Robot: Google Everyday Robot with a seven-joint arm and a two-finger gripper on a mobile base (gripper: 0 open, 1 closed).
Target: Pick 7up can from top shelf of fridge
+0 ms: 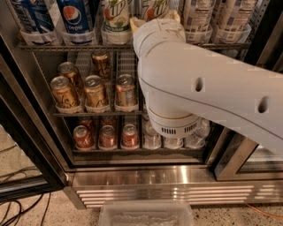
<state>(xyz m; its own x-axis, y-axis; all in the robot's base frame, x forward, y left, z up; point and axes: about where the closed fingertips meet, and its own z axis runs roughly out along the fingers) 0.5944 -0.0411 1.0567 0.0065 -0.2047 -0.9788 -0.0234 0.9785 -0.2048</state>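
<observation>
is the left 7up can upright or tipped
Upright: the left 7up can stands on the top shelf. The gripper is hidden behind the arm beside it.

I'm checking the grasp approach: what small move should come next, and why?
Probably ease the gripper slightly further in around the white, green-lettered 7up can on the silver wire top shelf. The gripper is at that can, largely hidden behind the white arm, so a grasp cannot be confirmed.
</observation>
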